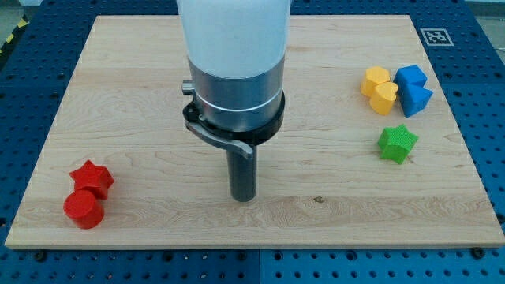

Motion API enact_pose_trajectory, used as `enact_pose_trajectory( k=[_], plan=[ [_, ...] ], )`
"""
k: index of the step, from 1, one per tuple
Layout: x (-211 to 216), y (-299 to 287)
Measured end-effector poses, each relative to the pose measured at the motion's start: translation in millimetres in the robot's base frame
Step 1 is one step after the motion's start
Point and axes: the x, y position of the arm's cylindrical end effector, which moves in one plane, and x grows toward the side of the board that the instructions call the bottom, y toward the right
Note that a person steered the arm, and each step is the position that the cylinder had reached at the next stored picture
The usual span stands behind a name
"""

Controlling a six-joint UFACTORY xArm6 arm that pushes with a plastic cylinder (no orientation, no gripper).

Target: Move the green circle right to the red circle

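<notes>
- Oddly, no green circle shows; if hidden, it is likely light and slippery, best pushed centrally.
- Jawless bare rod: my tip (244,197) touches nothing, toward the view's right of the red cylindrical block (83,210).

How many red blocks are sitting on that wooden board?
2, both near the view's bottom left corner: a red star and a red circle touching just below it. The arm might hide others behind it.

The arm (234,55) is cut off by the frame's top edge at upper centre. No green circle is discernible; it may be hidden behind the arm. The board's (158,221) lower corners are in view.
</notes>
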Motion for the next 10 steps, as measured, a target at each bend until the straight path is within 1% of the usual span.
enact_pose_trajectory(
  k=[1, 2, 3, 4, 5, 7, 8, 9, 10],
  plan=[
    [-4.2, 31.5],
    [-26.2, 31.5],
    [-39.7, 31.5],
    [-46.3, 16.7],
    [-42.0, -19.0],
    [-37.1, -54.5],
    [-47.9, -87.4],
    [-51.1, -102.6],
    [-71.7, -117.0]
  ],
)
